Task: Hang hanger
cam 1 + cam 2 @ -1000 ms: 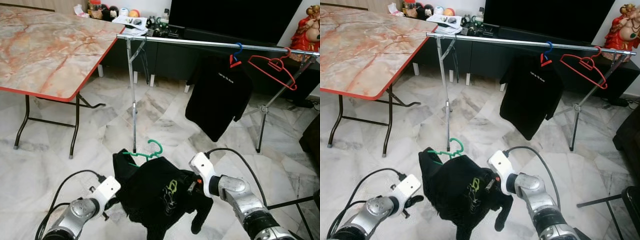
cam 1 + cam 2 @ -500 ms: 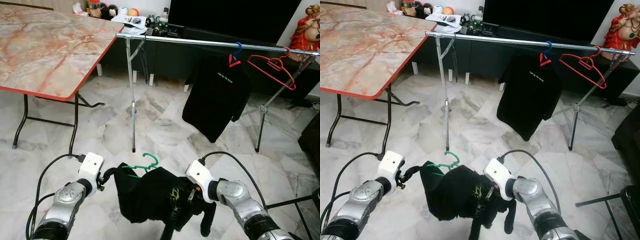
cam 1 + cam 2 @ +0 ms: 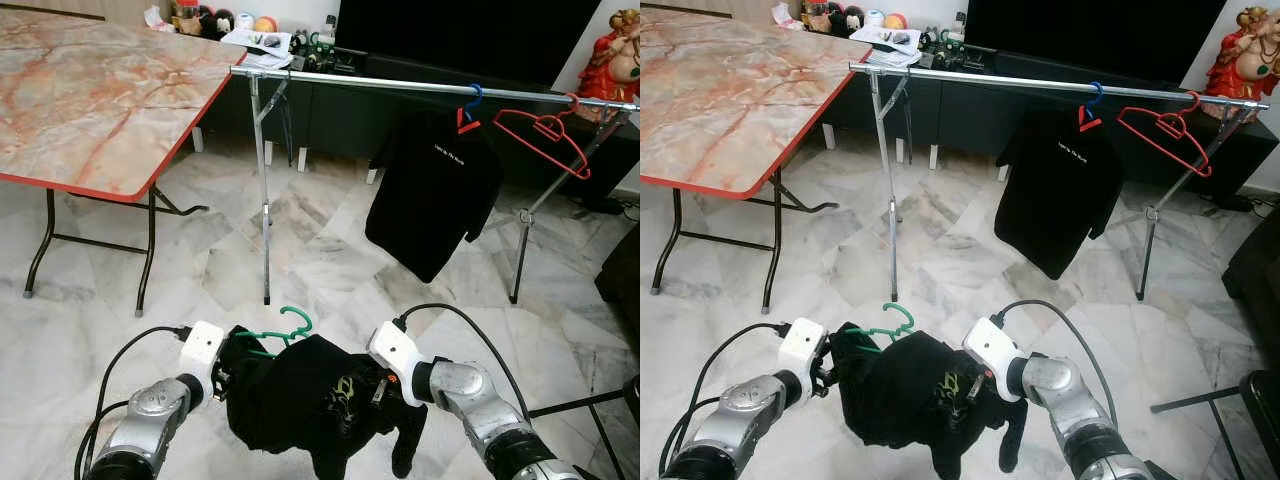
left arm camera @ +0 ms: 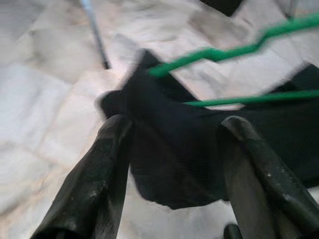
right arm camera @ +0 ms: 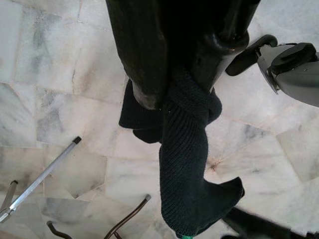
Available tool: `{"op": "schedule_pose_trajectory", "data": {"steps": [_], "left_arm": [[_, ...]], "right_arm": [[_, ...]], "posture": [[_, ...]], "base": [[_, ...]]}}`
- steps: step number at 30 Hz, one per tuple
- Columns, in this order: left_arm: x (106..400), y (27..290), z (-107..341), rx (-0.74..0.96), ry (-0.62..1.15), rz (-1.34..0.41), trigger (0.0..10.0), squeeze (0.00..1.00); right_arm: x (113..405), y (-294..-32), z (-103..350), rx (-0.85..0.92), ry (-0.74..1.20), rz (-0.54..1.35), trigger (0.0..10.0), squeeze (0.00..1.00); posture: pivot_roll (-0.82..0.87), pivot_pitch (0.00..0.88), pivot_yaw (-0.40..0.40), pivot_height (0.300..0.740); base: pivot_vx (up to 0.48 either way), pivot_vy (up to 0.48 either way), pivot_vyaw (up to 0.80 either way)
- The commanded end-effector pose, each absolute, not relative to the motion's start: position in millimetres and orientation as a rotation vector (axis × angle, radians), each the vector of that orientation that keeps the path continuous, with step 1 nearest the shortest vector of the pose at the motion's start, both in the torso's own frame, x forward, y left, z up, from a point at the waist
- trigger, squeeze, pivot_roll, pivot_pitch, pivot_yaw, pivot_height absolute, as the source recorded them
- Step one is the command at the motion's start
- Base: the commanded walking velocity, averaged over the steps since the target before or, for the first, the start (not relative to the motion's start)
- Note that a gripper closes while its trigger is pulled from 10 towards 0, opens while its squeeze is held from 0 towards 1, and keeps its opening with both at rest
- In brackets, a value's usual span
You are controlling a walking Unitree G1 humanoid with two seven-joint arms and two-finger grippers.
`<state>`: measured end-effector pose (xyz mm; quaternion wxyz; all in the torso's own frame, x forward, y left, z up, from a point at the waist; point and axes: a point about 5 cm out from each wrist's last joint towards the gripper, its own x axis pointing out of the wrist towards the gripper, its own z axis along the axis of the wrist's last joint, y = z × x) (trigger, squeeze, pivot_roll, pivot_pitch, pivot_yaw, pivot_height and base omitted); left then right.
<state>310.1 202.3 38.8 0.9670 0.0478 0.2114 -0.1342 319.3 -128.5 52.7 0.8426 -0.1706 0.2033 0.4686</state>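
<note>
Only the right gripper holds the load: a green wire hanger (image 3: pixel 285 331) carrying a limp black garment with a small yellow-green print (image 3: pixel 310 395), held low and well short of the long silver clothes rail (image 3: pixel 400 85), on the robot's side of it. The right gripper (image 5: pixel 184 94) has its black fingers clamped on a bunched fold of ribbed knit fabric. The left gripper (image 4: pixel 174 144) has its fingers apart, straddling the cloth at the hanger's shoulder, with no firm pinch evident. On the rail hang a black T-shirt on a blue hook (image 3: pixel 437 185) and a bare red hanger (image 3: pixel 545 135) beyond it. Judgement: the cloth is soft and will slip and sag if gripped alone; the thin, light wire is stiff, so hold near the hook's neck.
</note>
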Motion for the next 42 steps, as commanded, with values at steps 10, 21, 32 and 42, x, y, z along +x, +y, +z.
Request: {"op": "schedule_pose_trajectory", "data": {"steps": [10,21,32,42], "left_arm": [[309.3,210.0,34.4,-0.151,0.460,-0.146,10.0,1.00],[303.0,206.4,24.7,-0.153,0.496,-0.169,10.0,0.00],[300.1,198.5,21.1,-0.178,0.511,-0.224,0.0,0.00],[299.2,197.7,20.2,-0.155,0.513,-0.232,0.0,0.00]], "right_arm": [[319.0,-128.9,54.9,-0.360,0.403,1.001,10.0,0.00],[315.8,-124.9,59.7,-0.337,0.367,1.077,10.0,0.00],[315.0,-122.4,62.4,-0.326,0.349,1.102,10.0,0.00],[313.5,-121.9,61.4,-0.327,0.352,1.108,10.0,0.00]], "posture": [[0.08,0.102,-0.147,0.740],[0.07,0.088,-0.143,0.740],[0.07,0.087,-0.144,0.740],[0.07,0.097,-0.146,0.740]], "base": [[0.000,0.000,0.00],[0.000,0.000,0.00],[0.000,0.000,0.00],[0.000,0.000,0.00]]}}
